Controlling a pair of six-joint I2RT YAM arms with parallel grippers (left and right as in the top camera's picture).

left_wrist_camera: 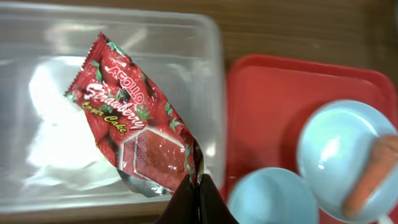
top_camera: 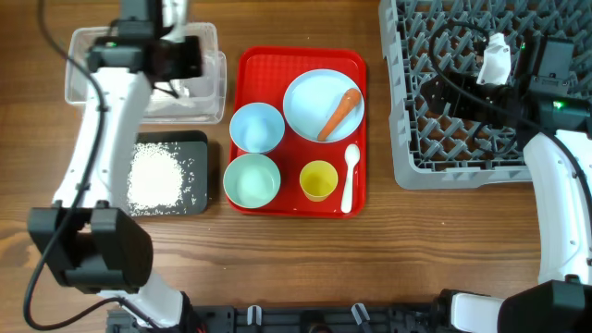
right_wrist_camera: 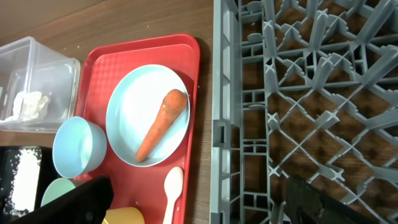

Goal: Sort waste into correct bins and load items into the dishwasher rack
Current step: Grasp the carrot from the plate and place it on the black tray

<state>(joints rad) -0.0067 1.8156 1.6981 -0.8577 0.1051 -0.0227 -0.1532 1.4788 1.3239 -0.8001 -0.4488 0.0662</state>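
Wrapper (left_wrist_camera: 124,118), one; carrot (top_camera: 339,114), one.

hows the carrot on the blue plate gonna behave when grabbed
Likely stiff: the carrot lies straight across the plate. Its round, tapered body may roll on the smooth plate or squirt from a pinch near the thin tip.

1. Overhead: bright, even light from above, sharp but for the moving left gripper; only faint soft shadows on the table (top_camera: 388,259).
2. Left wrist: white glare on the clear tub (left_wrist_camera: 214,68), sheen on the red wrapper (left_wrist_camera: 118,106); plate (left_wrist_camera: 336,149) soft (hand moving).
3. Right wrist: dimmer, rack (right_wrist_camera: 311,93) crisp, bottom edge dark.
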